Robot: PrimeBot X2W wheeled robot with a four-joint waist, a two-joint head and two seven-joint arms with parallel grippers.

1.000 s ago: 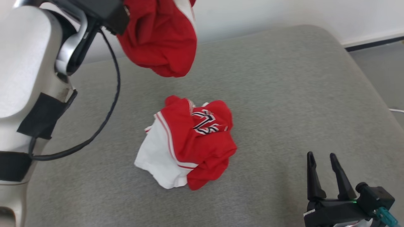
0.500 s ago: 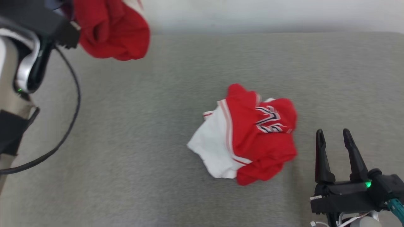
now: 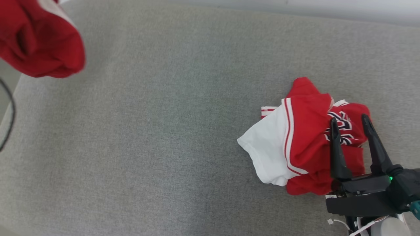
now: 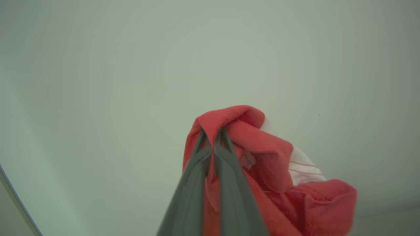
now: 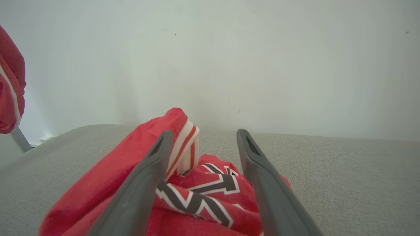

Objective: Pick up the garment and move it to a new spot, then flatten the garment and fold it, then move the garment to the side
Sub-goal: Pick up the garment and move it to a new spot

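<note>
A grey fabric-covered cushion (image 3: 164,131) spreads across the head view, with a plain pale wall (image 5: 262,65) behind it in the right wrist view. On the cushion's right part lies a crumpled red-and-white jersey with black-and-white zigzag lettering (image 3: 302,137), its white panel turned toward the cushion's middle.

The red garment with a white striped panel (image 3: 39,49) hangs bunched in the air at the upper left of the head view, over the cushion's far left corner and well apart from the jersey. The stretch of cushion between the two carries nothing.

The left end effector (image 4: 212,137) has its two dark fingers pressed together on a top fold of this garment, and the rest of the cloth sags below and to one side of them.

The right end effector (image 3: 348,118) sits at the lower right, fingers spread apart and pointing across the lettered part of the jersey. Whether the fingers touch the cloth cannot be told.

A thin black cable (image 3: 13,114) curves in at the left edge of the head view.
</note>
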